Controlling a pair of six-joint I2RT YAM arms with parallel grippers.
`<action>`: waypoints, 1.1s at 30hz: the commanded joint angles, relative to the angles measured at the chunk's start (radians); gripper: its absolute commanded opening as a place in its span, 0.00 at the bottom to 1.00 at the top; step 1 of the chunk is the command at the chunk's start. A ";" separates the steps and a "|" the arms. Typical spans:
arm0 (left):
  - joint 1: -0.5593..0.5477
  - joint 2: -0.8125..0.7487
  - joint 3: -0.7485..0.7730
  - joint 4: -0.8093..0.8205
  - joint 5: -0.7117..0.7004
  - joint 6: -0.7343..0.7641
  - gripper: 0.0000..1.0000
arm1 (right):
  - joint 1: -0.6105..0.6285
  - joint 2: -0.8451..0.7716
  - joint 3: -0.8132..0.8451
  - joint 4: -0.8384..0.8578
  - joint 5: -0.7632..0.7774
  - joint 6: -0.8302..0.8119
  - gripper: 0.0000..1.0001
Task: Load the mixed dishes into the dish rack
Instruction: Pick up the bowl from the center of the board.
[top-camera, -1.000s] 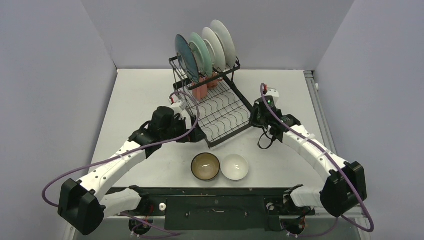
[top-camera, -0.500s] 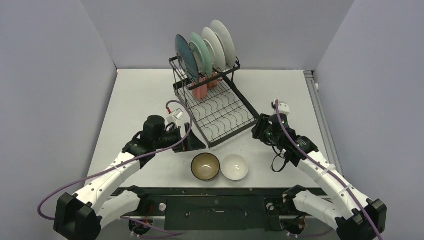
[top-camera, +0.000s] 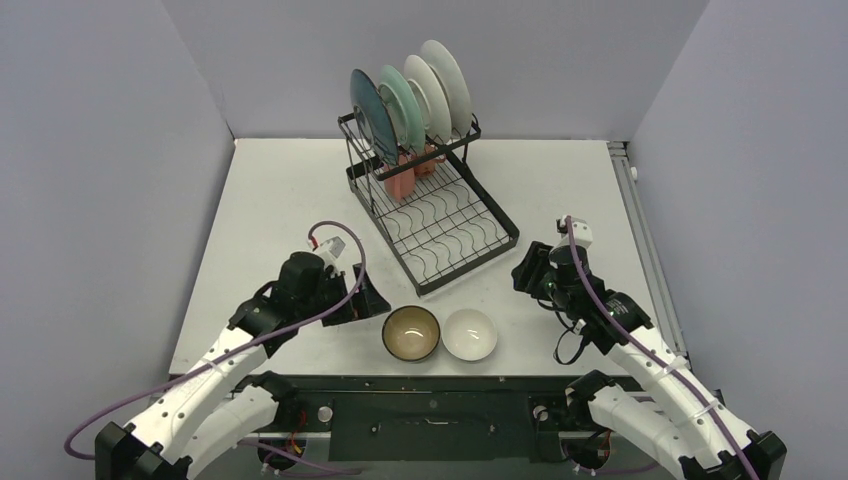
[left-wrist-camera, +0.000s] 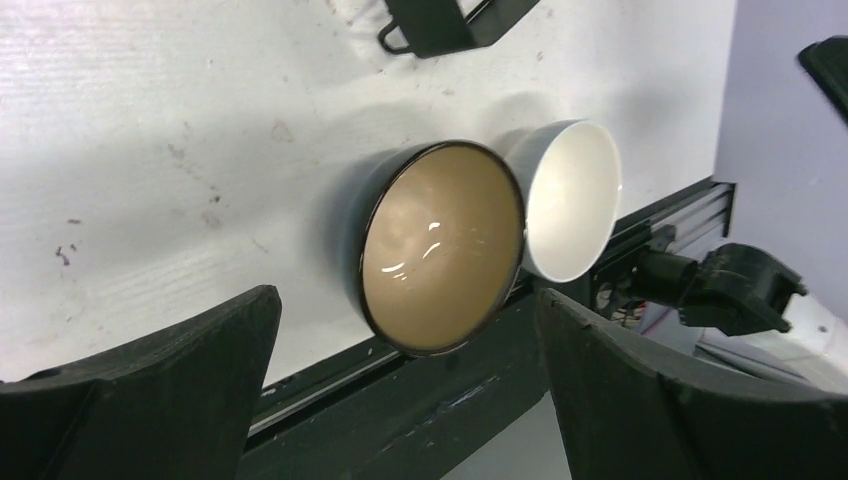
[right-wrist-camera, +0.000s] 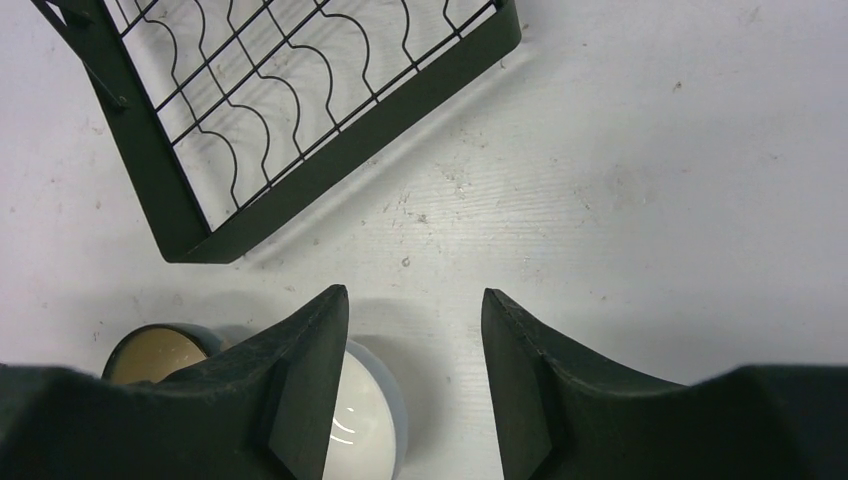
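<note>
Item 1, bowls. A round brown bowl with a dark rim and glossy tan inside (top-camera: 411, 333) and a small round white bowl (top-camera: 470, 334) stand open side up on the white table top (top-camera: 270, 200). Both are outside the black wire dish rack (top-camera: 470, 265), just in front of its near corner. The brown bowl is on the left and the white on the right, with rims touching or very nearly so.

Item 2, rack contents. Four round plates stand on edge in the rack's upright slots at its far end. From front to back they are a dark teal plate (top-camera: 372, 115), a light green plate (top-camera: 400, 105) and two pale plates (top-camera: 425, 90) (top-camera: 447, 72). A pink mug (top-camera: 400, 183) sits under the plates at the far end of the flat grid tray. A second mug behind it is mostly hidden. The rest of the grid tray holds nothing.

Item 3, left gripper (left-wrist-camera: 407, 298). It sits low, left of the rack's near corner and just beside the brown bowl. Its jaws are spread wide and hold nothing.

Item 4, right gripper (right-wrist-camera: 412, 296). It sits off the rack's near right edge, over bare table between the rack and the white bowl. Its jaws are parted to a moderate gap and hold nothing. One finger (right-wrist-camera: 300, 370) overlaps the white bowl's rim in the right wrist view; contact cannot be confirmed.
</note>
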 joint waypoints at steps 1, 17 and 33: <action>-0.085 -0.024 0.008 -0.093 -0.190 -0.021 0.96 | 0.008 -0.011 -0.011 -0.004 0.042 0.009 0.49; -0.371 0.182 -0.003 -0.025 -0.456 -0.138 0.98 | 0.006 -0.003 -0.041 0.012 0.054 0.008 0.49; -0.379 0.366 -0.005 0.098 -0.387 -0.123 0.57 | 0.006 0.003 -0.044 -0.018 0.064 0.010 0.45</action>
